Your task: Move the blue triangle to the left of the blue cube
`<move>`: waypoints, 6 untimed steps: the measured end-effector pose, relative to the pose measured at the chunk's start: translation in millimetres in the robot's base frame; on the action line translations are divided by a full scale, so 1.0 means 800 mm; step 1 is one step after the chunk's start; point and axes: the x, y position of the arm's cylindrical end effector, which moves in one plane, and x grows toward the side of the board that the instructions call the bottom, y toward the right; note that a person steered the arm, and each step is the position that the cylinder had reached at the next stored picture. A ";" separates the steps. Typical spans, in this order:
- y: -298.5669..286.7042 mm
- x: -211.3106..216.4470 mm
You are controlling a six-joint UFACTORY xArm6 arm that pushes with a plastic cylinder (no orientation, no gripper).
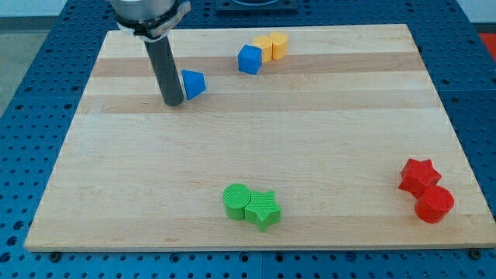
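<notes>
The blue triangle [194, 84] lies on the wooden board [256, 155] at the upper left. The blue cube [249, 59] sits up and to the right of it, near the view's top, touching a yellow block. My tip [173, 101] is at the end of the dark rod, just left of the blue triangle and touching or almost touching its left side.
Two yellow blocks [272, 47] sit right of the blue cube at the top. A green cylinder [236, 201] and a green star [263, 209] sit at the bottom middle. A red star [418, 176] and a red cylinder [434, 204] sit at the lower right.
</notes>
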 end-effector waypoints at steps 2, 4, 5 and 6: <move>0.038 -0.071; 0.038 -0.021; 0.054 -0.022; 0.054 -0.046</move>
